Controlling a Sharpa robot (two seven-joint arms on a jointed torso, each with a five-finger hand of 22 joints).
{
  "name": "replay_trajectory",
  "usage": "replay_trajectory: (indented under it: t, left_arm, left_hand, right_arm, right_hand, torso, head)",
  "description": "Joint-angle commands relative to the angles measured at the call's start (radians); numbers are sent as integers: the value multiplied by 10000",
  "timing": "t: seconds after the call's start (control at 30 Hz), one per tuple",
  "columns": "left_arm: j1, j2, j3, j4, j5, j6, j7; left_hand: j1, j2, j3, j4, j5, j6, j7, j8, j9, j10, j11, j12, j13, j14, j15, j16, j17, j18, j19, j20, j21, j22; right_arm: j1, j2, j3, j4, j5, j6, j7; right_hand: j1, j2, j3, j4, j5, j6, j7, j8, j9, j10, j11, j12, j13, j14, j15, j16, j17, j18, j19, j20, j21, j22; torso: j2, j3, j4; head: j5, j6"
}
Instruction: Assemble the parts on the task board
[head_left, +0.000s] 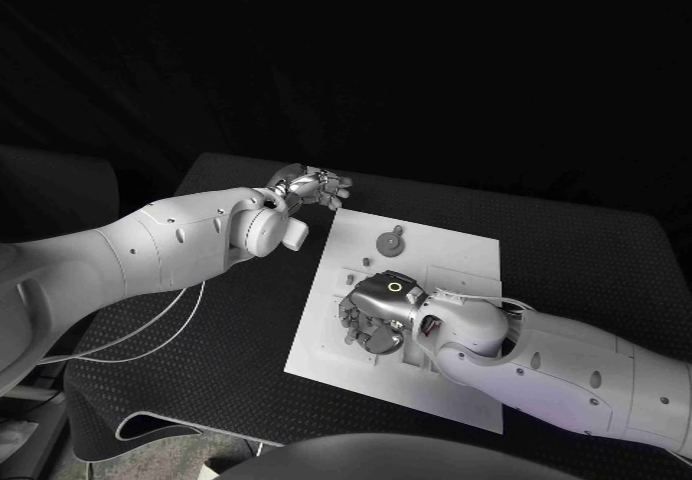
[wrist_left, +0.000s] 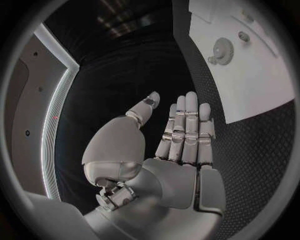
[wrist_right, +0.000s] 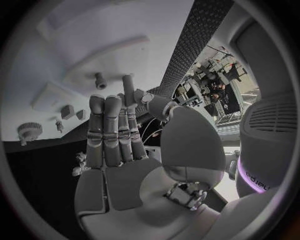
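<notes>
While my right hand (head_left: 378, 312) hovers pinched over the task board (head_left: 447, 255), it holds a small cylindrical peg.
Gear part (head_left: 391, 241) at board's 12 o'clock; my left hand (head_left: 309, 186) off-board at 10 o'clock, fingers straight, empty.

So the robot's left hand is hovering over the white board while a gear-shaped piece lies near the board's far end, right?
Not quite. It is the right hand that hovers over the task board, as the head view shows. The left hand is held off the board, above the black table past its far corner, fingers apart and holding nothing. The gear-shaped piece does lie near the board's far end.
</notes>
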Motion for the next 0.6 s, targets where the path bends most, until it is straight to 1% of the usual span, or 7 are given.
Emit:
replay_trajectory:
  t: [0.03, 0.2, 0.33, 0.5, 0.6]
  left_arm:
    - [7, 12, 7, 14, 38, 138, 66]
    - [7, 30, 8, 11, 38, 149, 63]
    - [7, 30, 8, 3, 38, 153, 62]
    - [7, 31, 8, 10, 38, 157, 62]
    - [7, 43, 8, 9, 38, 162, 61]
  left_hand:
    - [29, -12, -23, 27, -9, -52, 32, 61, -13, -21, 38, -39, -16, 9, 50, -37, 15, 107, 38, 38, -63, 16]
    - [30, -11, -22, 27, -9, -52, 32, 62, -13, -21, 38, -39, -16, 9, 50, -38, 17, 107, 38, 38, -64, 17]
    - [32, -11, -22, 26, -9, -53, 32, 62, -14, -22, 39, -39, -17, 9, 50, -40, 20, 107, 38, 38, -65, 18]
    - [33, -11, -22, 25, -9, -54, 32, 63, -15, -22, 39, -40, -18, 10, 50, -44, 24, 107, 38, 38, -67, 20]
    - [35, -11, -21, 24, -8, -54, 32, 63, -15, -22, 39, -40, -18, 10, 50, -46, 26, 108, 38, 38, -68, 21]
  right_arm:
    - [-31, 15, -20, -47, -124, 165, 73]
    - [-31, 51, -20, -23, -114, 168, 101]
    - [-31, 45, -21, 8, -84, 179, 115]
    - [-31, 76, -30, -11, -82, 208, 112]
    - [-34, 104, -46, -31, -79, 221, 111]
  right_hand:
    - [120, 139, 50, -6, 70, 44, -5, 35, -13, 71, -9, 23, 328, -14, -78, 16, 16, 427, 35, -43, 35, 197]
    - [119, 141, 50, -7, 69, 44, -5, 35, -12, 72, -10, 22, 329, -14, -79, 16, 16, 427, 35, -43, 36, 197]
    - [115, 145, 49, -9, 69, 44, -5, 36, -9, 72, -9, 22, 331, -13, -79, 17, 17, 427, 35, -43, 38, 197]
    - [109, 151, 47, -14, 69, 43, -5, 35, -4, 74, -10, 21, 334, -12, -79, 18, 18, 427, 36, -44, 42, 197]
    - [108, 154, 46, -16, 70, 43, -5, 35, -2, 74, -10, 20, 335, -12, -79, 18, 18, 427, 35, -45, 43, 197]
  torso:
    - [0, 0, -8]
    - [5, 5, -4]
    - [-5, -4, 6]
    - [2, -5, -11]
    - [3, 0, -6]
  head:
    - [23, -12]
    - [35, -33]
    - [29, -45]
    - [30, -52]
    - [25, -60]
